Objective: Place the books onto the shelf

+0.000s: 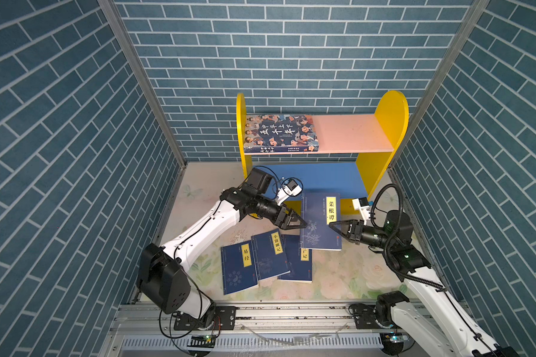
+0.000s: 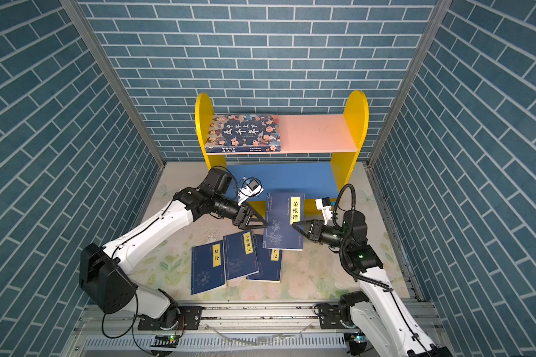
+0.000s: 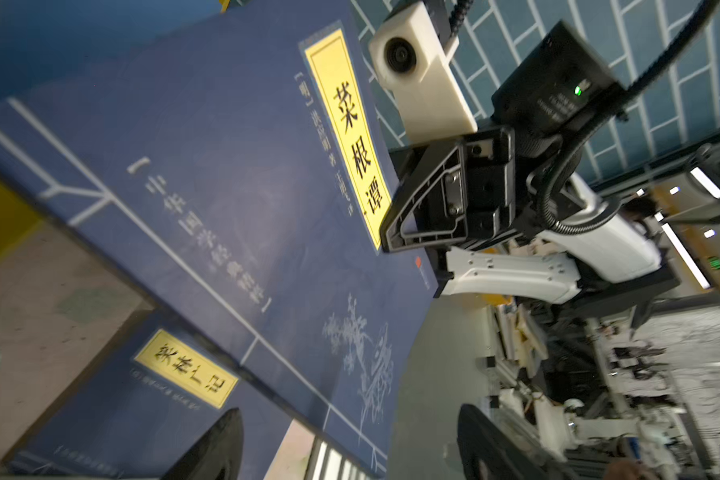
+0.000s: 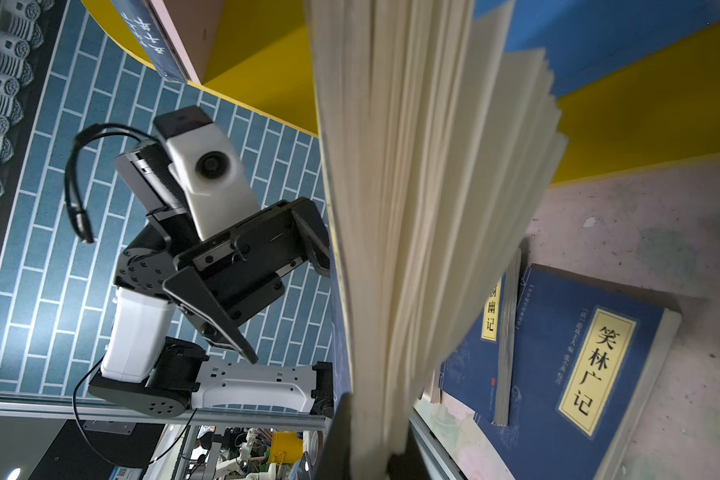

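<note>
- The right end effector (image 1: 331,225) is clamped tight on the page edge of a navy book (image 1: 316,216), holding it up off the table (image 1: 353,275), just in front of the shelf (image 1: 392,114).
- The left end effector (image 1: 298,223) sits just beside that book's opposite edge, jaws spread wide and not closed on it.
- The cartoon-face book (image 1: 279,133) lies flat on the pink upper board (image 1: 350,133), against the left panel.
- Three navy books (image 1: 271,256) lie overlapping on the table.
</note>
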Motion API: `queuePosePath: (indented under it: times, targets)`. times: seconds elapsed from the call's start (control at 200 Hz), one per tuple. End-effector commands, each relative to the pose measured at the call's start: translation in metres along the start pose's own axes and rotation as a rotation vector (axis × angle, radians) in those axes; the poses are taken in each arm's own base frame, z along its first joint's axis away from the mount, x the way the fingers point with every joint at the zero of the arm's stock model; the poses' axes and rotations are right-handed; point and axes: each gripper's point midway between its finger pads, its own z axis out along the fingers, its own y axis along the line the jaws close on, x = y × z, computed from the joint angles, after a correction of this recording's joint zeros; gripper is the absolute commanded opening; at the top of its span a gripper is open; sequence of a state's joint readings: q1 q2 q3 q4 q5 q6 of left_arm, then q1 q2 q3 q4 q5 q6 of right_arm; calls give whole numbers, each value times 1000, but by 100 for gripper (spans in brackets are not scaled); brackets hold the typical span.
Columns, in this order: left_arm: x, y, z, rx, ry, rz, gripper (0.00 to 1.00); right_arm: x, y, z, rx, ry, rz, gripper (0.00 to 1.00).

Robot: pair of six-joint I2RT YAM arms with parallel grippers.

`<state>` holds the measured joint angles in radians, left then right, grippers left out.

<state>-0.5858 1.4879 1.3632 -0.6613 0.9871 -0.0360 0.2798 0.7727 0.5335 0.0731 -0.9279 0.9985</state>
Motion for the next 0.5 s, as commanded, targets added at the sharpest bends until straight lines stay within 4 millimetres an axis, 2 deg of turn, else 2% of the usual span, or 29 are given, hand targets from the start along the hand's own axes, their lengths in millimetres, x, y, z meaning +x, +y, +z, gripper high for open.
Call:
queuePosePath:
  times: [0.0, 0.06, 0.23, 0.385, 0.495]
  targets:
    - [18, -13, -28, -104, 79, 211, 83, -15, 13, 0, -18, -52, -42, 0]
    - [21, -20, -39, -129, 88, 280, 83, -20, 10, 3, -6, -59, -36, 0]
    - [26, -21, -68, -240, 82, 362, 84, -34, 5, 12, -3, -65, -18, 0]
    - [34, -21, -83, -303, 60, 369, 84, -45, -5, 21, 15, -78, 0, 0]
    - [30, -22, -94, -316, -14, 319, 86, -51, -13, 28, 35, -74, 15, 0]
